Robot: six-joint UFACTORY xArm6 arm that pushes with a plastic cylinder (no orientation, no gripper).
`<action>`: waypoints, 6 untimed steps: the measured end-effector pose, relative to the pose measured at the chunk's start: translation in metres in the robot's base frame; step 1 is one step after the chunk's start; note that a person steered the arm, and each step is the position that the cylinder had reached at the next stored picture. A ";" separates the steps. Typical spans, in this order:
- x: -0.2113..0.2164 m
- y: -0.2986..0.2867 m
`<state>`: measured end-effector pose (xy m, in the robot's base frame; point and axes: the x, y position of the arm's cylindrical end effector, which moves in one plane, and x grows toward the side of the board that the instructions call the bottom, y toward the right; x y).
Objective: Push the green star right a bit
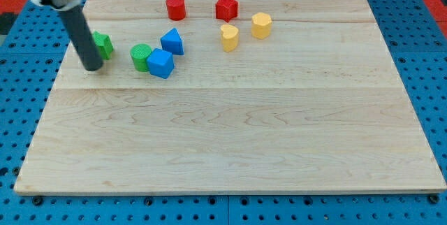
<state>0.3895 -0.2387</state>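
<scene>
The green star (104,45) lies near the board's upper left, partly hidden behind my rod. My tip (92,67) rests on the board just left of and slightly below the star, touching or nearly touching it. To the star's right sits a green cylinder (141,56), with a blue cube (160,64) against it and a blue triangular block (172,41) just above that.
A red cylinder (175,7) and a red star (226,7) stand near the view's top. A yellow heart-like block (229,37) and a yellow hexagonal block (261,25) sit to their right. The wooden board (230,141) lies on a blue pegboard.
</scene>
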 end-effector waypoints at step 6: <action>-0.139 0.019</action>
